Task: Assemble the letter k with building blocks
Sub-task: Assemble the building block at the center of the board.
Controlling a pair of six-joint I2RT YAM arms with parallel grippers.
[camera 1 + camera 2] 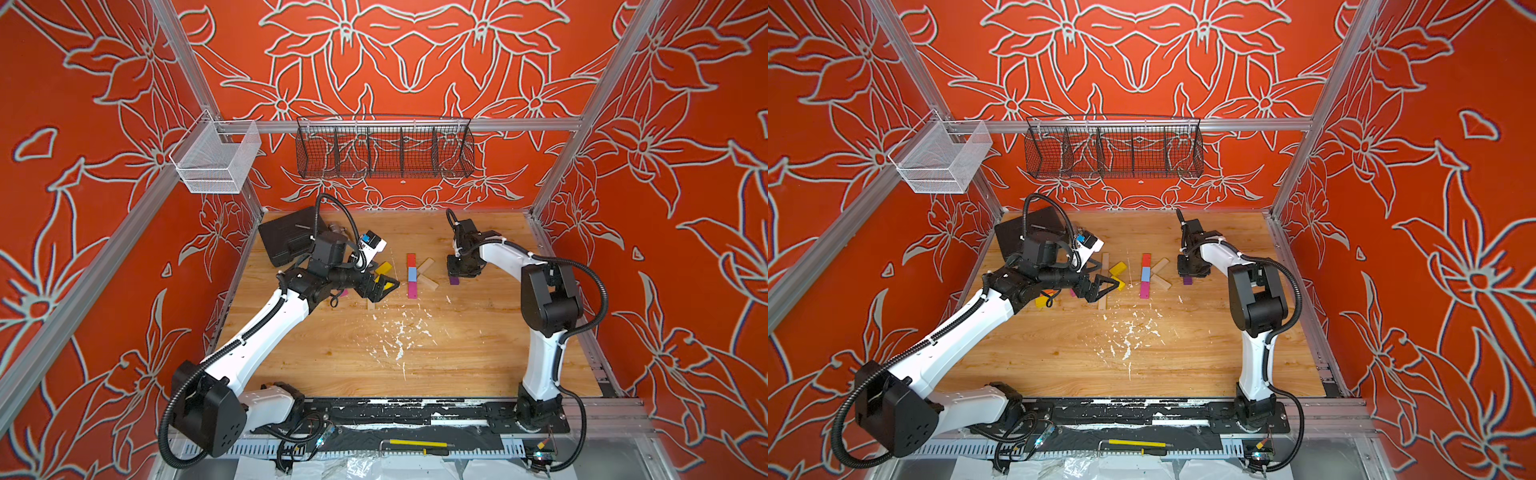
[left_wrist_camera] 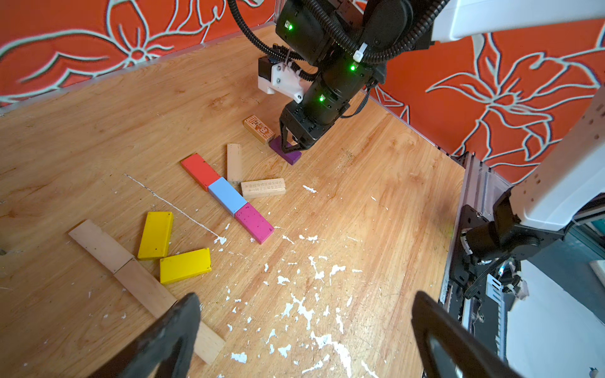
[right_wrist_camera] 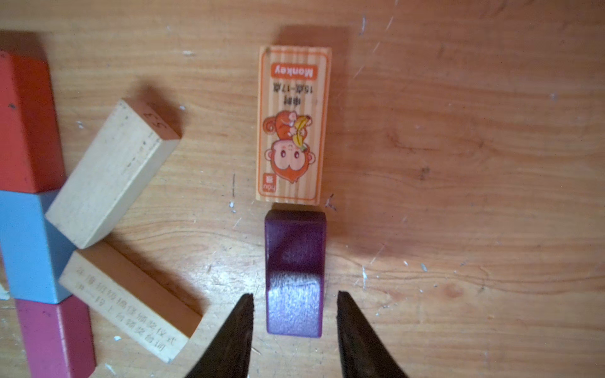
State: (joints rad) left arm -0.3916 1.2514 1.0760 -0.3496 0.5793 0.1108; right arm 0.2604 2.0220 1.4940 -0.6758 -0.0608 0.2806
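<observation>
Red [image 2: 199, 171], blue [image 2: 227, 195] and magenta [image 2: 254, 222] blocks lie end to end in a line. Two pale wood blocks [image 2: 234, 162] [image 2: 263, 188] branch off the blue one, which makes a k shape [image 1: 415, 275]. My right gripper [image 3: 294, 294] is open, its fingers on either side of a purple block [image 3: 294, 271] with a small gap each side. That block lies flat, one end by a monkey-print block [image 3: 293, 124]. My left gripper [image 2: 306, 304] hangs wide open and holds nothing, over two yellow blocks [image 2: 155, 235] [image 2: 185, 265] and long pale bars [image 2: 100, 245].
A black case [image 1: 286, 239] sits at the back left of the table, behind the left arm. White paint flecks [image 1: 399, 332] dot the middle. A black wire basket [image 1: 384, 151] and a white mesh basket [image 1: 216, 160] hang on the rails. More blocks [image 1: 1042, 300] lie under the left arm.
</observation>
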